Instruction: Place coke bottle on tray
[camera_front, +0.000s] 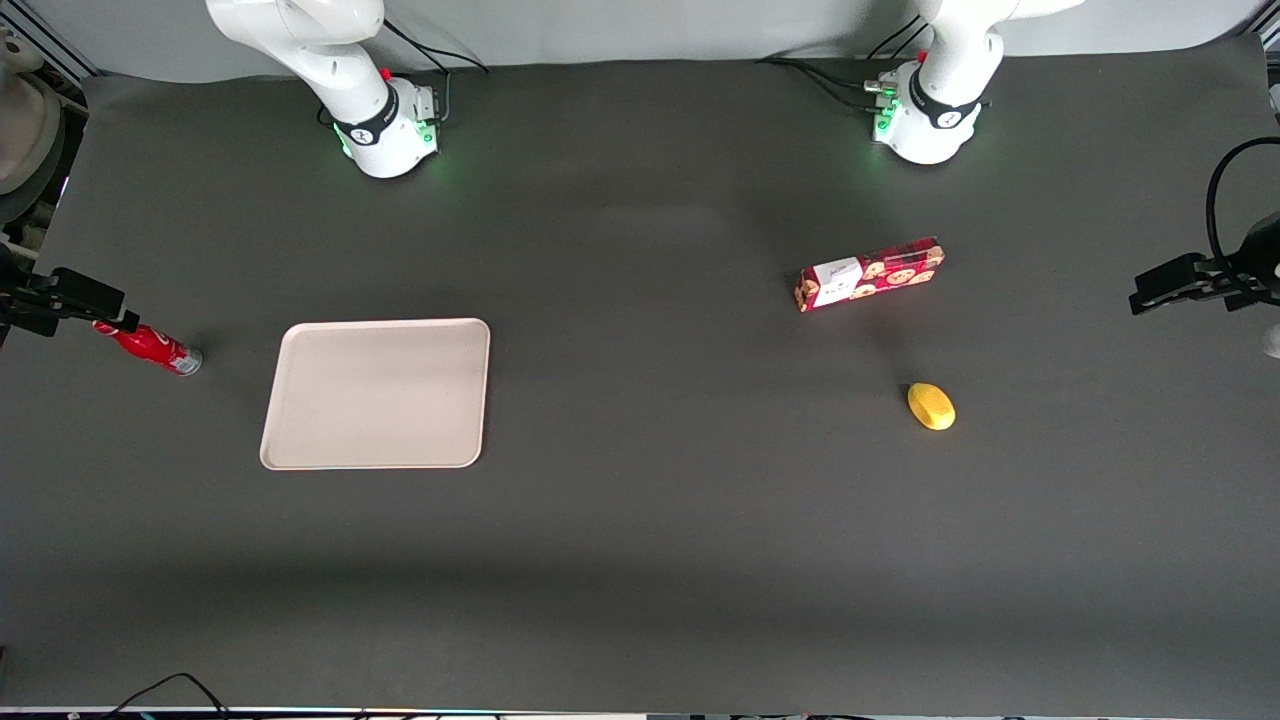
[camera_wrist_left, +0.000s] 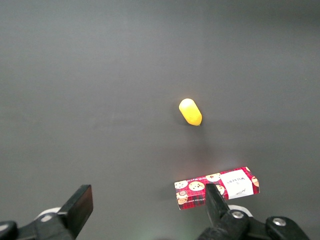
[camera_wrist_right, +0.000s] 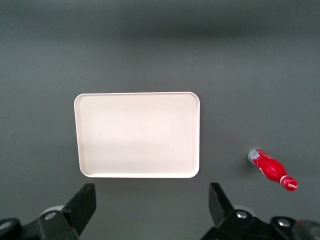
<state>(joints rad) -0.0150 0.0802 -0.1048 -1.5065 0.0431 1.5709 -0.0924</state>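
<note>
1. You see the coke bottle (camera_front: 150, 346) lying on its side on the dark surface (camera_front: 640, 520), at the working arm's end of it, just beside the tray (camera_front: 378, 394) but apart from it, not touching the rim.
2. Its long axis runs slantwise: the silvery base points toward the tray and slightly nearer the front camera, the red cap points away from the tray.
3. In the right wrist view, the gripper (camera_wrist_right: 152, 205) hangs high above the surface with its jaws spread wide and holding nothing; the tray (camera_wrist_right: 137, 135) lies under them, and the bottle (camera_wrist_right: 272, 169) lies off to one side of the jaws, outside their gap.
4. In my judgement, you must carry the jaws sideways over the bottle, turn them to close across its slim body rather than along it, then descend.
5. The cookie box (camera_front: 870, 274) and the yellow object (camera_front: 931, 406) lie toward the parked arm's end, well apart from the route.
</note>
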